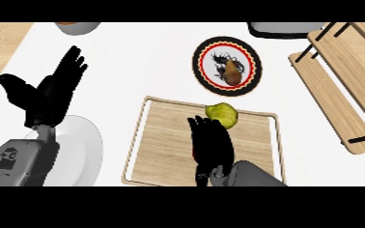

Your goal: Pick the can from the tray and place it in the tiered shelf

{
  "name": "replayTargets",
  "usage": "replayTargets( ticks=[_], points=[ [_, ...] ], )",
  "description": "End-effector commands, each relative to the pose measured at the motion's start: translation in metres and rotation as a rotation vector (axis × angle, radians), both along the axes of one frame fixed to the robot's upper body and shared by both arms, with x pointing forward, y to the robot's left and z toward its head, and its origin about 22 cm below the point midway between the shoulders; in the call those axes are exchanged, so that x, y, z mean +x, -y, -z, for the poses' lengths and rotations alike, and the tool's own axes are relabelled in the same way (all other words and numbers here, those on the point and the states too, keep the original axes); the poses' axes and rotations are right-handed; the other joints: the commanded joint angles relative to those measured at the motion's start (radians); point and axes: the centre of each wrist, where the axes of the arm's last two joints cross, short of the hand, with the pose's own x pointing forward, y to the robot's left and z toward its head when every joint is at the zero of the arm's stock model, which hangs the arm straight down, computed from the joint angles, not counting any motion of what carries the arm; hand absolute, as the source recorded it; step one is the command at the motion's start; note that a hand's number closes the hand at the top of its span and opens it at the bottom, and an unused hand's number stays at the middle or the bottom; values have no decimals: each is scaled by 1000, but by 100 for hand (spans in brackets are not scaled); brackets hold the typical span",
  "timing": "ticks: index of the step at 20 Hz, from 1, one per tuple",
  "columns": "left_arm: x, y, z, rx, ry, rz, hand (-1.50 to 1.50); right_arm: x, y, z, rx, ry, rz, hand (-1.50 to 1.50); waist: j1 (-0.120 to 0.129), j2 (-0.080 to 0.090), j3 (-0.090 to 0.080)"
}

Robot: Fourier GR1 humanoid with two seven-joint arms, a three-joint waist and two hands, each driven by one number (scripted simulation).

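Right hand: the black right hand (211, 147) came in from the lower edge over the tray, fingers straight and spread a little, with nothing in its hold.
White plate: a plain round white plate (84, 147) lay at lower left, partly under the left forearm.
Tray: a pale wooden tray with a white rim (135, 140) lay under the right hand.
Task's thing: besides a red item mostly hidden by the right hand, the tray held a small yellow-green rounded object (224, 114), by the tray's far edge. It looked more like a fruit than a can.
Key relation: the object lay straight ahead of the right hand's fingertips and slightly to their right, just beside them. Contact could not be made out.
Long axis: the yellow-green object lay on its side.
Left hand: the black left hand (49, 92) rested open at the left, fingers up, well apart from the tray.
Nearer hand: the right, by far.
Patterned plate: a round plate with a black rim and a red zigzag (208, 79) sat beyond the tray, holding a brown item.
Shelf: the tiered wooden shelf with black posts (324, 84) stood far right, on the right hand's side.
Judgement: the grasp was not yet made.
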Motion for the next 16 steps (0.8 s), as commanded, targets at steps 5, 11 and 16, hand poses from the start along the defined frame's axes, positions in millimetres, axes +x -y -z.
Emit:
replayTargets(
  ticks=[5,11,16],
  points=[
    [-2,-7,-4,-7,-12,9,0,-3,-15,11,-110,23,-23,150,2,1,0],
    [-8,11,-10,-7,7,12,0,19,-2,16,-89,116,-56,150,3,1,1],
    [-3,-2,2,-23,3,1,0,-45,-16,41,2,147,-33,150,-3,1,0]
  ],
)
